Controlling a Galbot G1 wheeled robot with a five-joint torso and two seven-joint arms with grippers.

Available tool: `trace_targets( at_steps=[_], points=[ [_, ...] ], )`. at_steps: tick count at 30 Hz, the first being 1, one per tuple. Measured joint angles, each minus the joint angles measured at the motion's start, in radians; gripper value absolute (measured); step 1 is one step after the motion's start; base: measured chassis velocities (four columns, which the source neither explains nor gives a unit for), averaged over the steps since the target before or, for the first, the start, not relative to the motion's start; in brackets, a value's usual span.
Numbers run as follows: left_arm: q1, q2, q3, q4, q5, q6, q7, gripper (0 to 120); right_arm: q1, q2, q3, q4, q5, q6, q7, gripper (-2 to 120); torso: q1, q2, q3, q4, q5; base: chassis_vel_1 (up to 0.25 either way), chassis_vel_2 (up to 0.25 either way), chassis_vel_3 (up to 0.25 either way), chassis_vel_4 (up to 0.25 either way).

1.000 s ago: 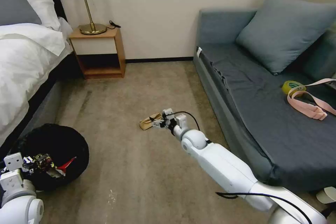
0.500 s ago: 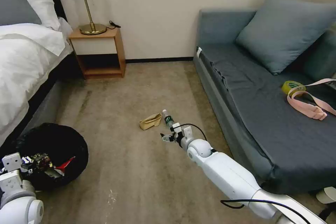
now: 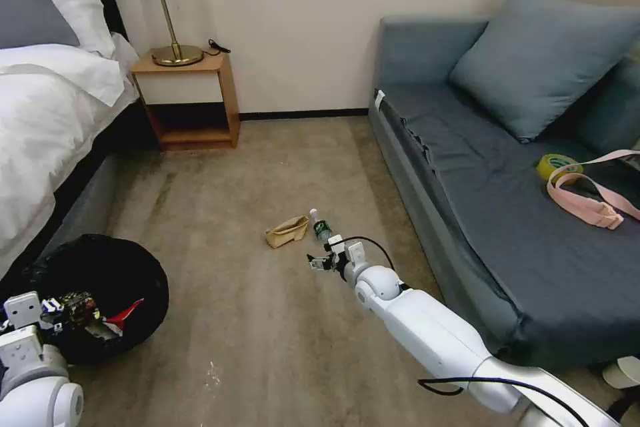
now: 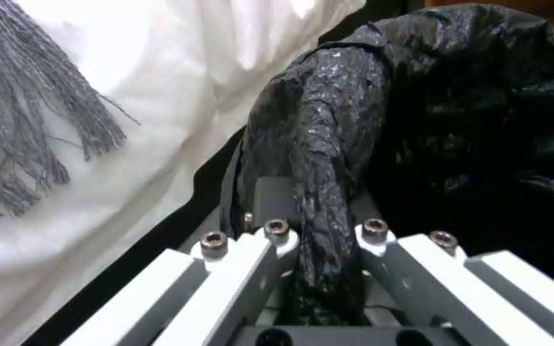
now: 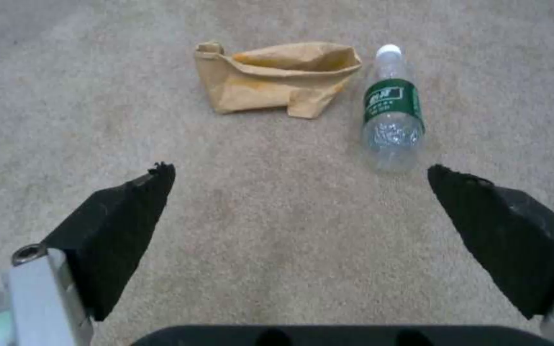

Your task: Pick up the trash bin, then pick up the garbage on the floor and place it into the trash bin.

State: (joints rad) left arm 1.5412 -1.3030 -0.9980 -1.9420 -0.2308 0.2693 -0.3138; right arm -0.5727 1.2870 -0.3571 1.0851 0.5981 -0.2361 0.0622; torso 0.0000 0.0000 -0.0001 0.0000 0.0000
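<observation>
Your left tool (image 4: 319, 240) gripped the trash bin (image 3: 100, 293) by its bagged rim, beside the bed (image 3: 47, 120). Your right tool (image 5: 299, 211) hovered wide above the floor (image 3: 267, 347), just short of the paper bag (image 5: 277, 77) and bottle (image 5: 391, 113). You needed to centre on one item before descending. The bin's white wall was hidden.

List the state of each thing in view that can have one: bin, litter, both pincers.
trash bin: held above the carpet by the bed, black liner over its rim, wrappers inside.
left pincer: shut on the trash bin's lined rim.
right pincer: open, empty, above the carpet just short of the litter.
paper bag: crumpled, lying on the carpet.
bottle: capped, lying on its side beside the paper bag.
</observation>
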Motion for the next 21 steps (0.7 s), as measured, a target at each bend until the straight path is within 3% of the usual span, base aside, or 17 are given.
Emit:
trace_targets(
  at_steps=[21],
  points=[
    [-0.005, -0.008, 0.021, 0.007, 0.010, -0.008, 0.002, 4, 0.005, 0.009, 0.007, -0.016, -0.012, 0.018, -0.005, 100, 0.000, 0.000, 0.000, 0.0000, -0.0001, -0.019, 0.021, 0.022, -0.018]
  ],
)
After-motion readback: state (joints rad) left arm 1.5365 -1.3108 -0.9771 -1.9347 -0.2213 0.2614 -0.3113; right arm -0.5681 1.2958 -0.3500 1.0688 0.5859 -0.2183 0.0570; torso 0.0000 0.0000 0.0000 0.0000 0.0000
